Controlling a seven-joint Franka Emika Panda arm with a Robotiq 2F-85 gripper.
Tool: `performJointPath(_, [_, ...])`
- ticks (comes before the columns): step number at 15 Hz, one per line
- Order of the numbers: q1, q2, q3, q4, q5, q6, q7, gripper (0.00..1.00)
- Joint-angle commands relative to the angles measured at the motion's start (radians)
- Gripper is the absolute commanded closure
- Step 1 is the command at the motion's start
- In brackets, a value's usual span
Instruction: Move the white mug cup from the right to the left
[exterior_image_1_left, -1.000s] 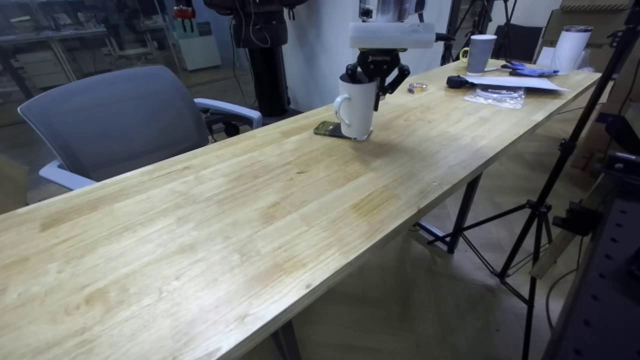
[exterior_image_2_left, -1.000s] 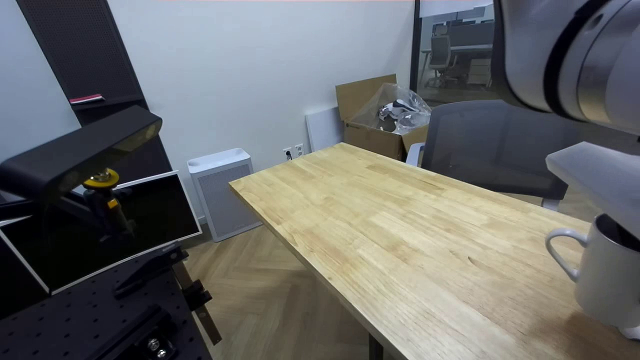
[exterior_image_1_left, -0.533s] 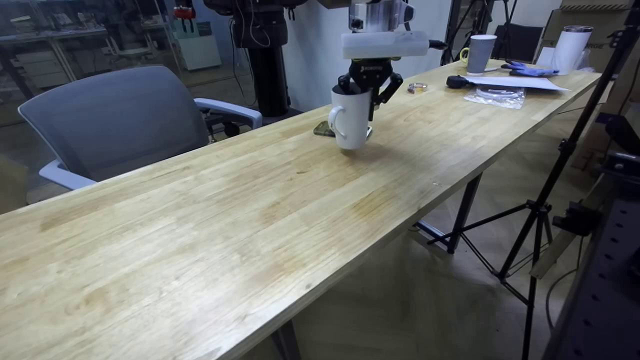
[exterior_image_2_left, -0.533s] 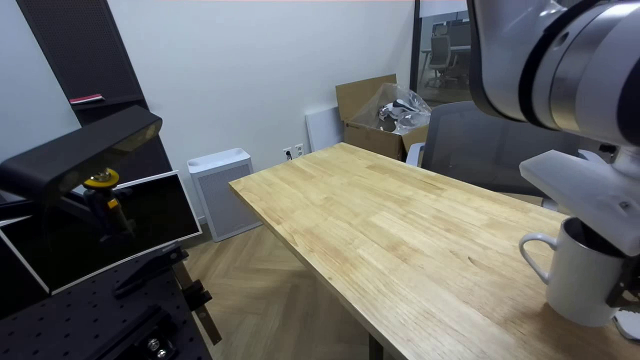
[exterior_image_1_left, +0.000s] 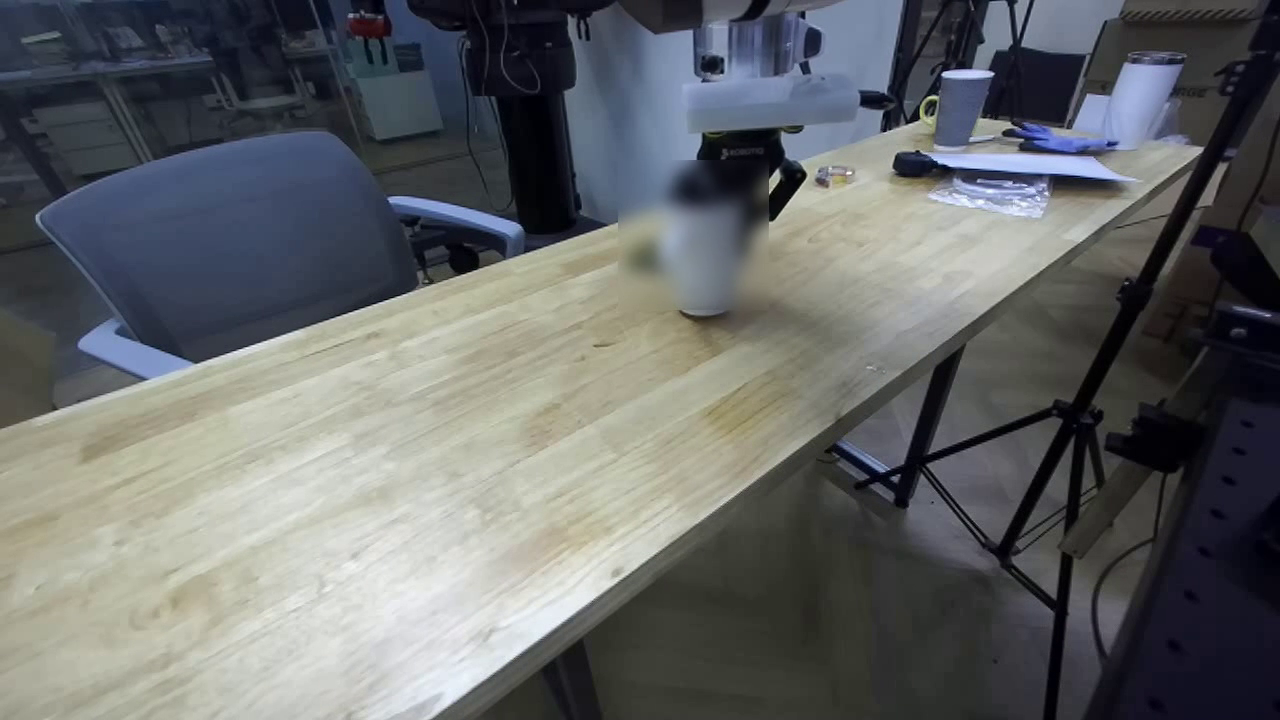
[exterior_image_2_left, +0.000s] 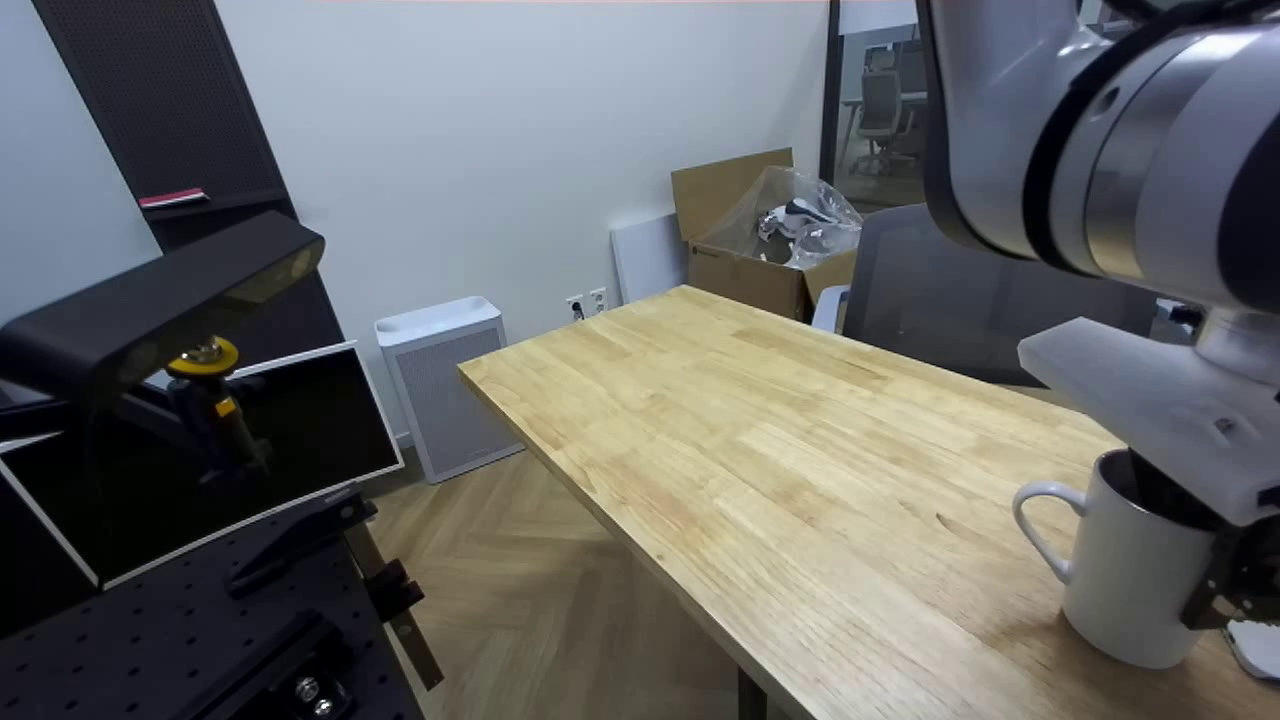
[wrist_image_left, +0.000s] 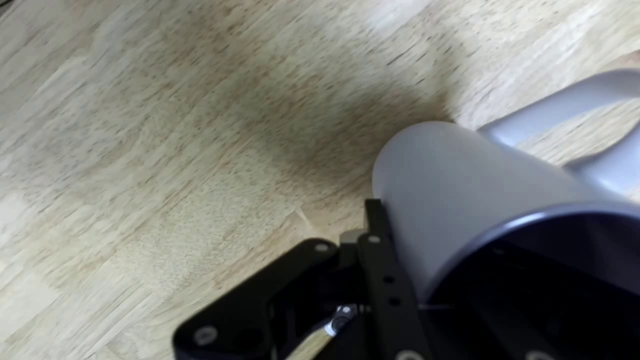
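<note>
One end effector (wrist_image_left: 405, 245) gripping one white mug (exterior_image_2_left: 1125, 575) by its wall, one wooden table (exterior_image_1_left: 450, 450), one grey chair (exterior_image_1_left: 250, 235) alongside

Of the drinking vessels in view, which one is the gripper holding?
The white mug, its wall pinched between the fingers, one inside, one outside; the grey cup and tall white tumbler stand apart, untouched.

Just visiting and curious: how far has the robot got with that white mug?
Done: the end effector grips the white mug, one finger inside. In hand: probably the leftward carry, the mug at or just above the table. Remaining: likely finishing that and letting go; the mug isn't yet released.
</note>
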Motion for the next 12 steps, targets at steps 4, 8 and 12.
performJointPath(4, [0.021, -0.001, -0.028, 0.018, -0.032, -0.018, 0.041, 0.98])
performJointPath(8, [0.032, 0.000, -0.046, 0.021, -0.049, -0.011, 0.048, 0.53])
performJointPath(12, [0.044, 0.002, -0.062, 0.026, -0.063, -0.006, 0.057, 0.25])
